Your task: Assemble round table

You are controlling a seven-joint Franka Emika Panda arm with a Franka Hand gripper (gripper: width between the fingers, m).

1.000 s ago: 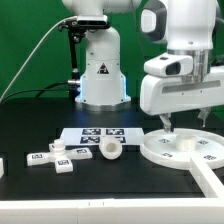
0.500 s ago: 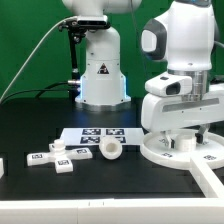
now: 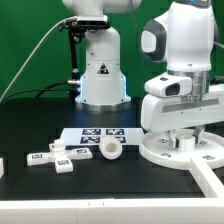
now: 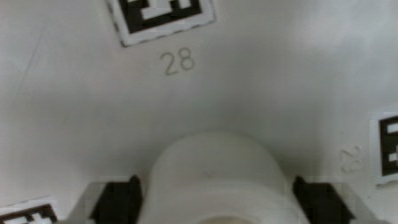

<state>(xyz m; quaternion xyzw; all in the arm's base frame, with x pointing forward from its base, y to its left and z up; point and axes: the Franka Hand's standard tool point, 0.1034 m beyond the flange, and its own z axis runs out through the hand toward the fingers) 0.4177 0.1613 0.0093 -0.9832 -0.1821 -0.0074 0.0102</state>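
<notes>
Matte black desk [image 3: 30, 125], green backdrop [image 3: 20, 40] behind. The round disc [image 3: 160, 153] sits midway back on the desk, toward the exterior view's right, with the gripper [image 3: 178, 140] down on it. Wrist view: dark pads [image 4: 118, 200] flank a rounded white bump [image 4: 214, 175]; gripping or loose, cannot tell. The leg [image 3: 109, 149] lies mid-desk and the foot [image 3: 60, 160] is front-left.

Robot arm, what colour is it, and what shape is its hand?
The arm is white, made of chunky rounded parts with a dark ring at one joint. Its base carries a triangle mark, and black cables trail from it. The hand is a wide white block with dark fingers.
</notes>
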